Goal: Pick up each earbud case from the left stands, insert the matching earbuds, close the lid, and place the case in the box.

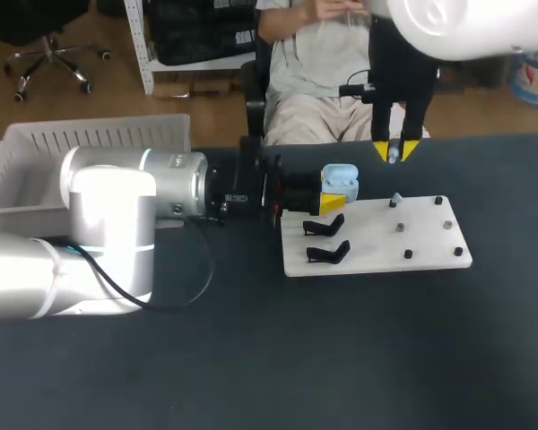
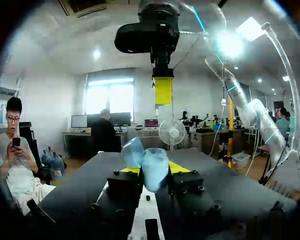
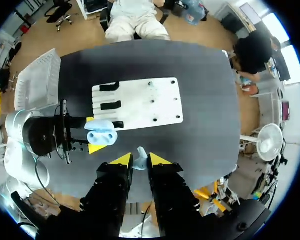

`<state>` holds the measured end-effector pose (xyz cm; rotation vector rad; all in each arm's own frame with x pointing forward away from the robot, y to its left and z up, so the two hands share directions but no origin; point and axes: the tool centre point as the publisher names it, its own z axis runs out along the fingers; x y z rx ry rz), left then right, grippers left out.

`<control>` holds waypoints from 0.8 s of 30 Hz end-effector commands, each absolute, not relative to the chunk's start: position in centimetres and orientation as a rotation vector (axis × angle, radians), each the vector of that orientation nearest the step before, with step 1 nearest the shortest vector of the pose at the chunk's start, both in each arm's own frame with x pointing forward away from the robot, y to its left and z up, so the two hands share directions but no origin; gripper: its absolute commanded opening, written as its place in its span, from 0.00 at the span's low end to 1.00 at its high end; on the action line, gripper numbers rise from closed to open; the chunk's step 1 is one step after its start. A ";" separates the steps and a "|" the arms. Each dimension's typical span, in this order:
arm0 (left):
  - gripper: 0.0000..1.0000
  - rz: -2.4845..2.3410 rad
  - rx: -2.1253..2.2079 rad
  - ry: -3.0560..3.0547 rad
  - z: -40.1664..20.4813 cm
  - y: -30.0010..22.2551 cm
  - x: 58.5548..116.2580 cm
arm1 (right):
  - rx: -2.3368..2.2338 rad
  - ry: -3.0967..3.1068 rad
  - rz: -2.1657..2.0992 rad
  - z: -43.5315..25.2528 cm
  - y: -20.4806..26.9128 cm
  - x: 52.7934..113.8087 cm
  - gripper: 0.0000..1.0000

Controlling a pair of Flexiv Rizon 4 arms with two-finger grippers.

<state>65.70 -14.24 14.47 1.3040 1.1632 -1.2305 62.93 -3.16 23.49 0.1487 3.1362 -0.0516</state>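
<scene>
– Dark worktop across the whole head view, right? What is farthest left?
– A white box at the far left corner. My left arm hides much of its near side.

– And that arm's pincer?
– The left pincer reaches in sideways and is clamped on the earbud case. The case is pale blue with its lid standing open. It is held off the worktop near the board's left end, close to the stands. In the left wrist view the case sits between the fingers and covers most of their yellow tips.

– The board itself?
– A white board with two black stands on its left part and small dark pegs to the right. One far peg carries something pale, perhaps an earbud; it is too small to tell.

– The right side?
– The right pincer hangs tips-down, high above the case. It pinches a small pale earbud. In the right wrist view most of the earbud shows, between the tips and sticking out past them.
</scene>
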 end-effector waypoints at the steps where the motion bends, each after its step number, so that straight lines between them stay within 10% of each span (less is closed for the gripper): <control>1: 0.00 -1.230 1.302 1.160 14.4 -14.3 65.7 | 0.136 3.156 -0.050 23.5 -2.9 63.7 0.00; 24: 0.00 -1.230 1.302 1.160 14.4 -14.3 65.7 | 0.566 3.142 0.065 24.2 -0.5 63.2 0.00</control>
